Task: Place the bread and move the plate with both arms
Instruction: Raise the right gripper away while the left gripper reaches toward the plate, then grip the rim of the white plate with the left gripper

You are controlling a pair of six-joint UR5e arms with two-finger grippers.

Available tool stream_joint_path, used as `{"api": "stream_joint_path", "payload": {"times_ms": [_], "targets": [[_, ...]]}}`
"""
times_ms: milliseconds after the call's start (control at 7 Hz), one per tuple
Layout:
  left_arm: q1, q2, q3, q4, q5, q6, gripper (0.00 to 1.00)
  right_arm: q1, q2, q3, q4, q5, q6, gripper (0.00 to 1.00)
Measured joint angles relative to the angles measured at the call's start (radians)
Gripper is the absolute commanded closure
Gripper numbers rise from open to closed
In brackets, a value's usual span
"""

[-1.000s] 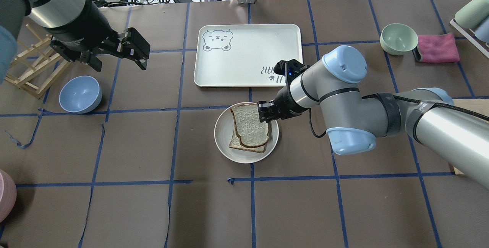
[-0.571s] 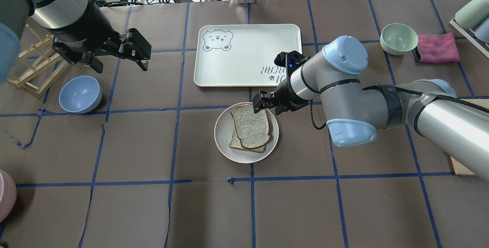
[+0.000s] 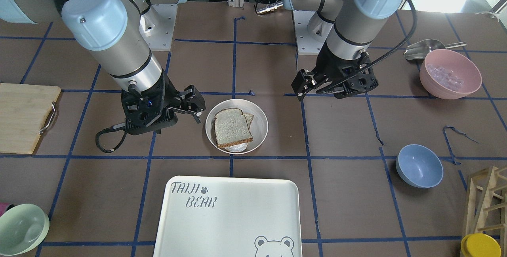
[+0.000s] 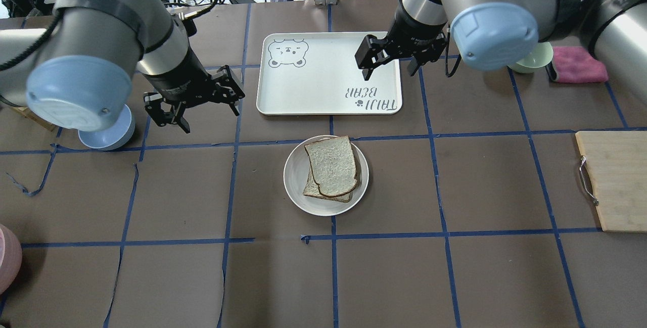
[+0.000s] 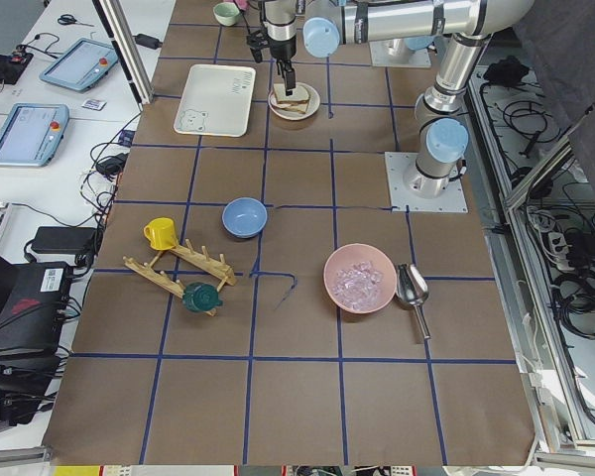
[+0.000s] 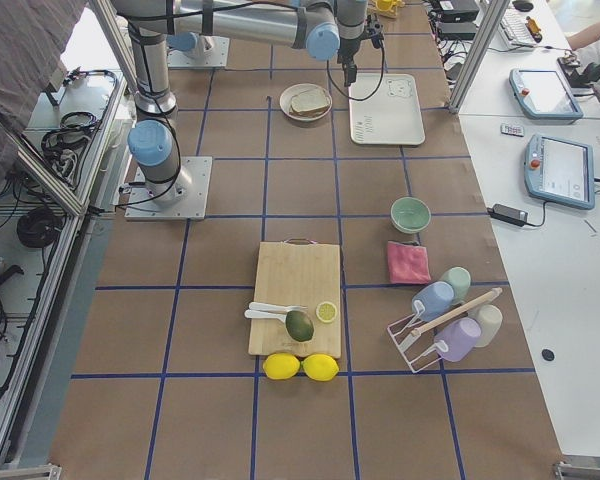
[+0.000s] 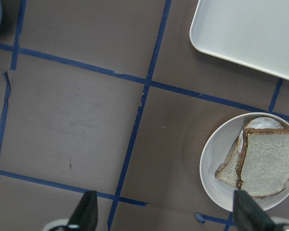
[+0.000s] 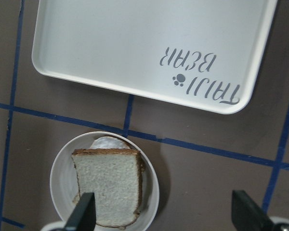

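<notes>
Plate with bread lies between grippers: right of left gripper, left of right gripper; both spread, empty; right probably nearer.

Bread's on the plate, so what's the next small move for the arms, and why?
Probably lower the left gripper toward the edge of the plate and move the right gripper away. The bread already lies there on a smaller slice, and the left gripper and right gripper hang open and empty on either side of it.
</notes>
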Motion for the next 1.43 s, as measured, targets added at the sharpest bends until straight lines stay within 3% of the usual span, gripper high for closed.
{"api": "stream_joint_path", "payload": {"times_ms": [143, 429, 571, 714, 857, 1143, 1286, 1429], "targets": [[-0.048, -0.026, -0.088, 0.123, -0.001, -0.083, 0.00, -0.004, -0.018, -0.042, 0.069, -0.082, -0.030, 0.00], [-0.087, -0.090, -0.249, 0.341, -0.027, -0.175, 0.00, -0.008, -0.101, -0.062, 0.177, -0.165, -0.035, 0.00], [-0.099, -0.124, -0.286, 0.383, -0.050, -0.206, 0.11, -0.009, -0.139, -0.060, 0.198, -0.198, -0.031, 0.00], [-0.119, -0.154, -0.300, 0.400, -0.062, -0.232, 0.49, -0.013, -0.166, -0.055, 0.209, -0.206, -0.029, 0.00], [-0.138, -0.176, -0.304, 0.405, -0.065, -0.241, 0.65, -0.027, -0.178, -0.050, 0.206, -0.200, -0.028, 0.00], [-0.149, -0.208, -0.306, 0.425, -0.068, -0.242, 0.82, -0.067, -0.188, -0.041, 0.201, -0.169, -0.027, 0.00], [-0.149, -0.225, -0.306, 0.449, -0.079, -0.243, 1.00, -0.077, -0.192, -0.035, 0.199, -0.141, -0.023, 0.00], [-0.150, -0.239, -0.305, 0.476, -0.096, -0.244, 1.00, -0.079, -0.202, -0.032, 0.206, -0.127, -0.005, 0.00]]}}
